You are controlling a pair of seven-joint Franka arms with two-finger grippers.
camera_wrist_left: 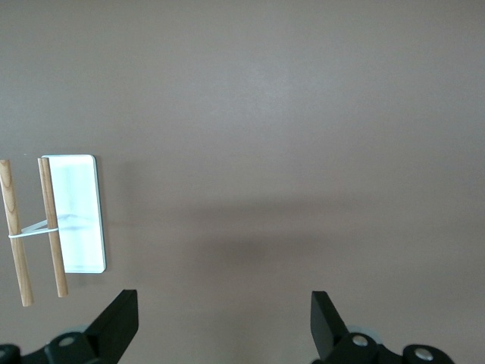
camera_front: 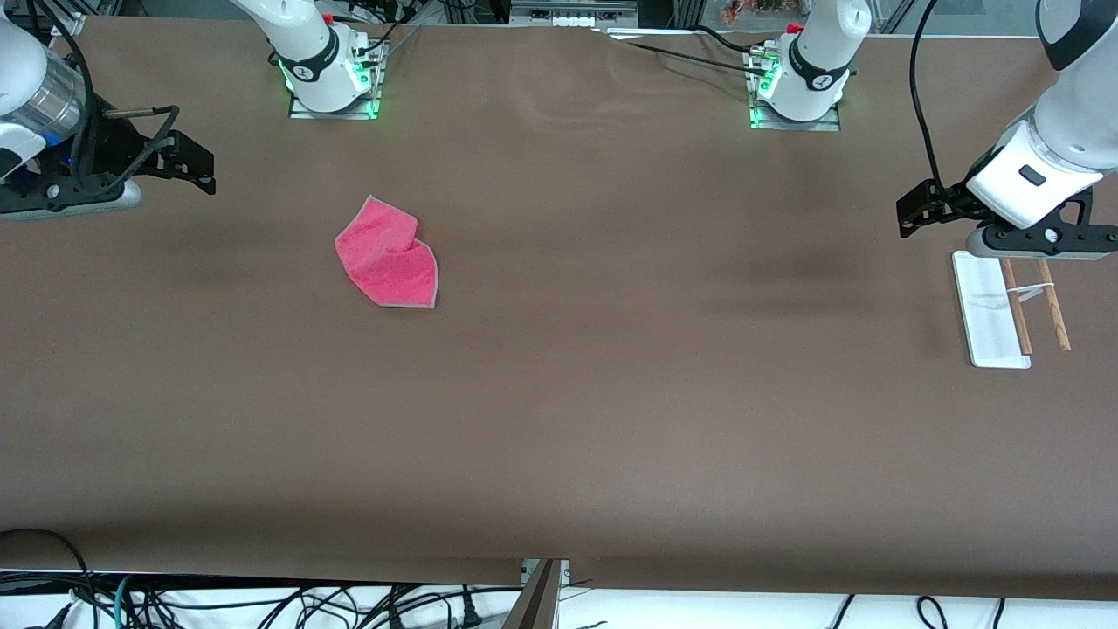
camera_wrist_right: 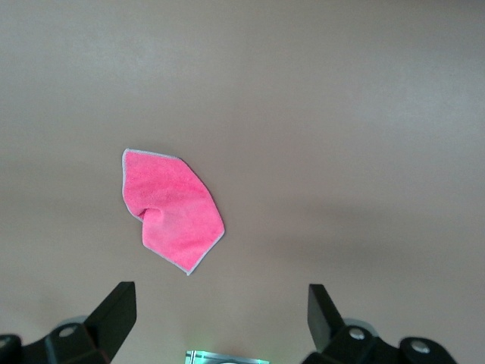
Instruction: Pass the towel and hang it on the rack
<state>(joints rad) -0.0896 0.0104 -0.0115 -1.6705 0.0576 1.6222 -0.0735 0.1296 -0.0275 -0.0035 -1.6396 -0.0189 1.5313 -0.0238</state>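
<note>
The towel (camera_front: 387, 255) lies crumpled flat on the brown table (camera_front: 559, 419), pink face up with its thin grey edge showing, toward the right arm's end and well apart from everything else. The rack (camera_front: 1004, 310) stands at the left arm's end of the table, its white base flat and its two brown rods side by side, with nothing hung on them.

By this look the task has hardly begun: the towel is not picked up, not passed between the arms, not draped on the rods. All of that is left to do.

The right gripper (camera_front: 188, 166) hangs in the air over bare table at its own end, off to the side of the towel; its fingers (camera_wrist_right: 117, 315) are spread wide and hold nothing. In the right wrist view the towel sits ahead of the open jaws. The left gripper (camera_front: 917, 210) hovers over the table just beside the rack, likewise spread wide and empty, and looks to be waiting.
</note>
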